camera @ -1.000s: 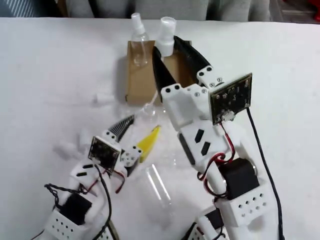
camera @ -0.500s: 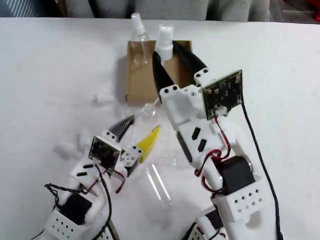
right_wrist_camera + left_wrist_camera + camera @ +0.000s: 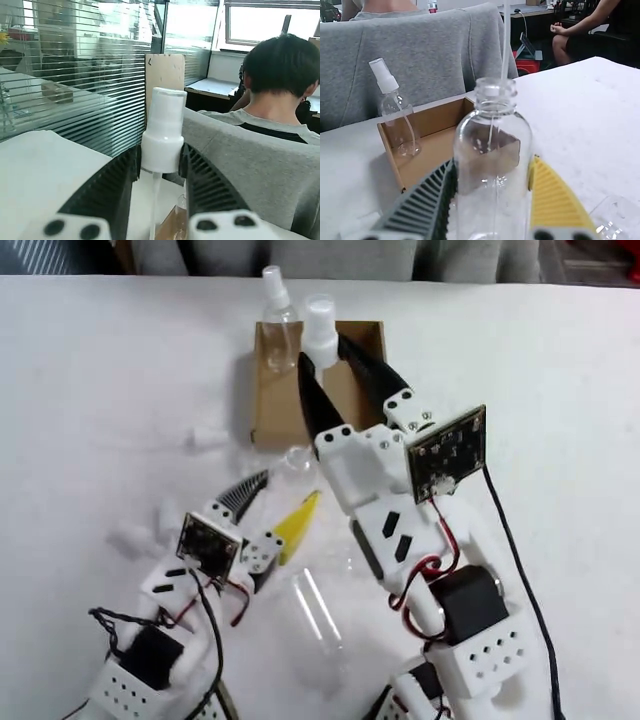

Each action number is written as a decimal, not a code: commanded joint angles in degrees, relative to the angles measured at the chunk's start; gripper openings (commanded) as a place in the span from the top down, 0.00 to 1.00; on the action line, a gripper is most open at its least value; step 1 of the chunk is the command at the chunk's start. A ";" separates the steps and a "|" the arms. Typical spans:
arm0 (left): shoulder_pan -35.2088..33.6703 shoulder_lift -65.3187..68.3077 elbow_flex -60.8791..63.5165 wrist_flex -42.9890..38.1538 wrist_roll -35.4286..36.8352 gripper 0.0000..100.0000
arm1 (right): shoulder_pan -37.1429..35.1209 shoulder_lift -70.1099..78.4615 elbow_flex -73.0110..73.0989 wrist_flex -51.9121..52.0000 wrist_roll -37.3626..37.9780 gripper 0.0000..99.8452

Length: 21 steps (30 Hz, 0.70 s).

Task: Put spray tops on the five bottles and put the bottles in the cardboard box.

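So the left gripper [image 3: 272, 508] is clamped on a clear open-necked bottle [image 3: 492, 165], with the grey finger on one side and the yellow one on the other. The bottle is upright, just in front of the cardboard box [image 3: 268, 405]. Its bottom is cut off in the left wrist view, so I can't tell if it's resting on the table [image 3: 120, 360]. From the high view it's honestly just a glassy ring near the box's front edge.

The right gripper [image 3: 322, 348] is pinching a white spray top [image 3: 161, 132] between its black fingers, up above that bottle. The thin dip tube [image 3: 505, 40] drops in from out of frame in the left wrist view and seems to run down into the neck.

One capped bottle [image 3: 395, 117] stands inside the box at a far corner. A second clear bottle [image 3: 316, 606] lies on its side between the two arms, barely visible against the white table. The pale blobs [image 3: 205, 435] left of the box might be more tops, but they're too faint to say.
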 commanded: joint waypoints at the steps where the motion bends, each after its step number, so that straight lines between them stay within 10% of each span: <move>1: -0.66 -0.92 -0.79 -1.85 -0.79 0.98 | -0.66 -1.27 -0.53 0.40 0.26 0.98; 21: -0.75 -0.92 -0.62 -1.93 -0.79 0.98 | -8.13 -1.63 -0.62 23.25 -7.47 0.98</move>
